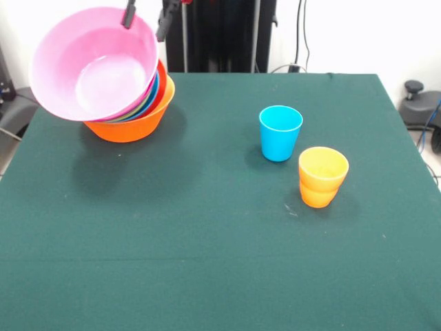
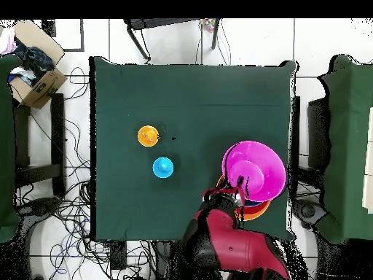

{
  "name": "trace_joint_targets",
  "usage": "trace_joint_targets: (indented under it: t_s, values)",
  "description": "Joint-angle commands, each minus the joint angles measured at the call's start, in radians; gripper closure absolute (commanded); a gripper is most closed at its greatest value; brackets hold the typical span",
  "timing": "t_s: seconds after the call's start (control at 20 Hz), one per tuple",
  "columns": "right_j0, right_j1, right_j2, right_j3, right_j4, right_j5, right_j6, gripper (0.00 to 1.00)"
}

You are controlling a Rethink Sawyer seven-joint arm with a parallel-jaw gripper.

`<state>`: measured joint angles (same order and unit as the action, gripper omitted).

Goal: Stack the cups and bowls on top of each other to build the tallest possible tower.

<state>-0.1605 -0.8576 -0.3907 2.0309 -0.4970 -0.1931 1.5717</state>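
Note:
The tower (image 1: 131, 127) stands at the table's far left: a big orange bowl with several coloured bowls nested in it. A large pink bowl (image 1: 93, 65) leans on top, tipped steeply toward the camera. My gripper (image 1: 147, 18) is at the pink bowl's far rim, open, with one finger (image 1: 129, 14) inside the bowl and the other outside. From overhead the pink bowl (image 2: 256, 169) sits off-centre over the pile and my gripper (image 2: 237, 187) is at its edge. A blue cup (image 1: 280, 132) stands upright right of centre. An orange cup stands just in front of it.
Green cloth covers the table (image 1: 207, 276). A cardboard box (image 2: 35, 73) sits on a side stand beyond the table's edge. Cables lie on the floor around the table.

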Motion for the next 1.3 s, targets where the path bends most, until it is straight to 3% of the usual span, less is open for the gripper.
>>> trace_joint_targets:
  t_s: [0.05, 0.15, 0.35, 0.45, 0.55, 1.05, 1.3]
  values:
    - [-0.183, -0.127, 0.301, 0.06, -0.043, 0.223, 0.062, 0.0]
    - [-0.251, -0.2, 0.398, 0.089, 0.0, 0.288, 0.038, 0.0]
    - [-0.256, -0.28, 0.456, 0.099, 0.111, 0.416, 0.013, 0.0]
    - [-0.232, -0.286, 0.444, 0.078, 0.127, 0.462, 0.006, 0.0]
    - [-0.243, -0.287, 0.464, 0.076, 0.134, 0.461, 0.013, 0.0]
    - [-0.142, -0.276, 0.386, 0.016, 0.124, 0.516, 0.07, 0.0]
    - [-0.216, -0.287, 0.451, 0.055, 0.111, 0.412, 0.042, 0.0]
